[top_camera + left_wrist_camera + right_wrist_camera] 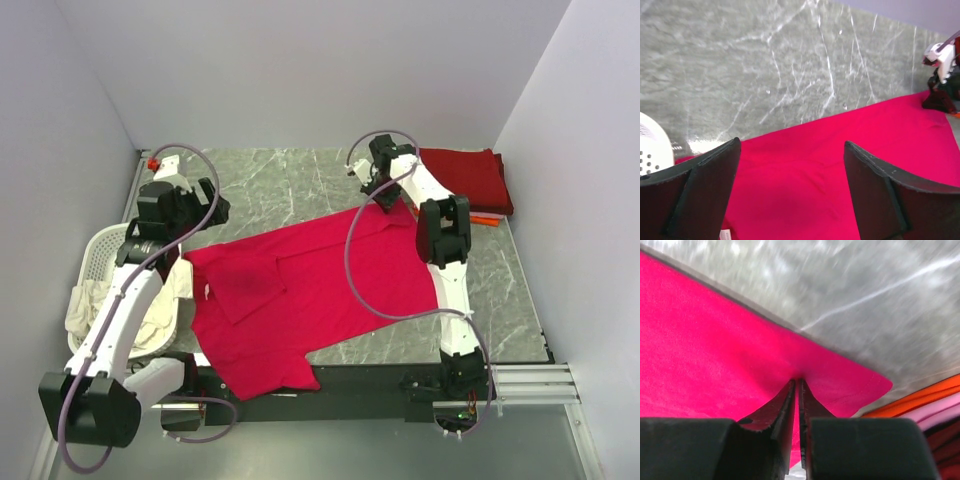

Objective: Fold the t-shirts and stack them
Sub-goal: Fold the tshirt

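Where the right gripper (798, 382) meets the far right corner of the crimson t-shirt (310, 290), its fingers are pinched together on the cloth. The left gripper (792, 150) hangs with fingers wide apart over the shirt's far left edge. That shirt lies spread on the marble table (280, 185), its pinched corner near the folded maroon stack (465, 178). A white basket (95, 260) stands at the left.

Your crimson t-shirt (310, 300) spread across the counter (280, 185), your right tool (377, 197) on its far corner, left tool (200, 215) by the basket (95, 250), maroon stack (465, 175) far right.
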You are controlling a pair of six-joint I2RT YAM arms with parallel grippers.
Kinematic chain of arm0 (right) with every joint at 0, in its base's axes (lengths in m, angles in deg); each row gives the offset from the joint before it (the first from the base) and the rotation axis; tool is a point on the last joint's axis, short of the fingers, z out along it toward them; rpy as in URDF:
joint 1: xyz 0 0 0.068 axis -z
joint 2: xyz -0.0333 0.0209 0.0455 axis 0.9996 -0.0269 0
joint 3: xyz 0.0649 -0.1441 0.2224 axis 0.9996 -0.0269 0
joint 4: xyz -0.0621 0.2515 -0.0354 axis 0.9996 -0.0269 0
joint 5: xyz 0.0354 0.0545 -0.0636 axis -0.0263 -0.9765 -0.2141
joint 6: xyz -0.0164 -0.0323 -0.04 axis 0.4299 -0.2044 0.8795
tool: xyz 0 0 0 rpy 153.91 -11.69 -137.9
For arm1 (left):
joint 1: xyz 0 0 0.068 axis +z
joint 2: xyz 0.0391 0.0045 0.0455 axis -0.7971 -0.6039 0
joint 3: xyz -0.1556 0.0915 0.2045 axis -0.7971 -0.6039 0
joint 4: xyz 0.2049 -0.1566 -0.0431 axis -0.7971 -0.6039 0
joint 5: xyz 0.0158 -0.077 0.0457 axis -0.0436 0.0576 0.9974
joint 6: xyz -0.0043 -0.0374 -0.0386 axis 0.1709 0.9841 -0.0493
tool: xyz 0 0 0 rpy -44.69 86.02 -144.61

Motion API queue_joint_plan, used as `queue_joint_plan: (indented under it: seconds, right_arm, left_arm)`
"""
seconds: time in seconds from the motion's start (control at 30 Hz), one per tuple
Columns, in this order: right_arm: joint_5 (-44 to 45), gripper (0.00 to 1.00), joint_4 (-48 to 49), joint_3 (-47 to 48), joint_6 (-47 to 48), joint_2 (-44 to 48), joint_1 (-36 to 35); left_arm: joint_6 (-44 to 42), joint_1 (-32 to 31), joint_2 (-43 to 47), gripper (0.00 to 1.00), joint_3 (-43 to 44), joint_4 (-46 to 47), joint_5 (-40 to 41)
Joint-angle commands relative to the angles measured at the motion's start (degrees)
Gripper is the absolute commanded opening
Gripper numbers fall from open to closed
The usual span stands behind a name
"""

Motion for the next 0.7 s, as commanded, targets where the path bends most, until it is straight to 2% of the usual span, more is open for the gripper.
queue_joint_plan:
  seconds: [0.0, 0.13, 0.2, 0.43, 0.63, 0.67]
  right_arm:
    - [2.31, 0.12, -4.97, 7.60, -0.55, -3.91, -0.76]
    - [5.37, 0.10, -5.07, 11.82, 0.07, -6.11, -1.29]
    - [6.61, 0.00, -3.67, 12.53, -0.28, -6.38, -1.47]
    - [12.67, 0.00, 6.18, 13.67, -2.30, -7.69, -1.56]
    - [10.40, 0.01, 11.44, 14.29, -3.71, -6.74, -1.47]
    - [9.26, 0.04, 12.33, 13.42, -4.23, -4.21, -1.47]
  left_arm:
    - [-1.30, 0.44, 3.33, 0.90, 1.78, 0.96, 2.27]
    - [-1.83, 0.53, 3.16, 0.90, 3.01, 0.26, 0.52]
    - [-2.18, 0.62, 2.55, 0.91, 3.46, -0.01, 0.16]
    - [-5.52, 0.62, -0.96, 0.94, 6.00, -4.39, -6.68]
    - [-5.88, 0.45, -5.18, 0.84, 6.45, -9.14, -16.80]
    - [-4.83, -0.08, -5.97, 0.83, 6.36, -11.24, -17.15]
